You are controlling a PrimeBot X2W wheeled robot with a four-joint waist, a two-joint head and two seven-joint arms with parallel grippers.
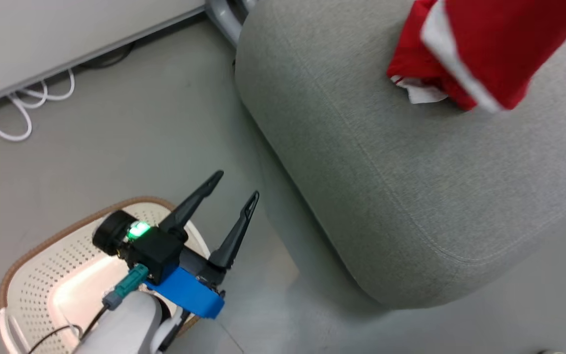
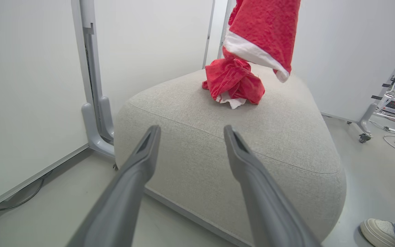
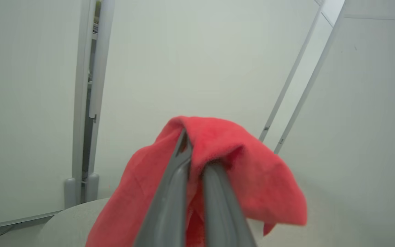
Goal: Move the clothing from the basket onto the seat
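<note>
One clothing (image 2: 262,31) hangs vertical from right hand (image 3: 195,154).

No legible text or numbers

- Bright, even, diffuse light; soft shadow beneath the seat (image 1: 410,196), lower centre.
- Glare on the basket (image 1: 32,260) floor, lower left.
- Motion blur on the clothing (image 1: 484,49), upper right.
</note>
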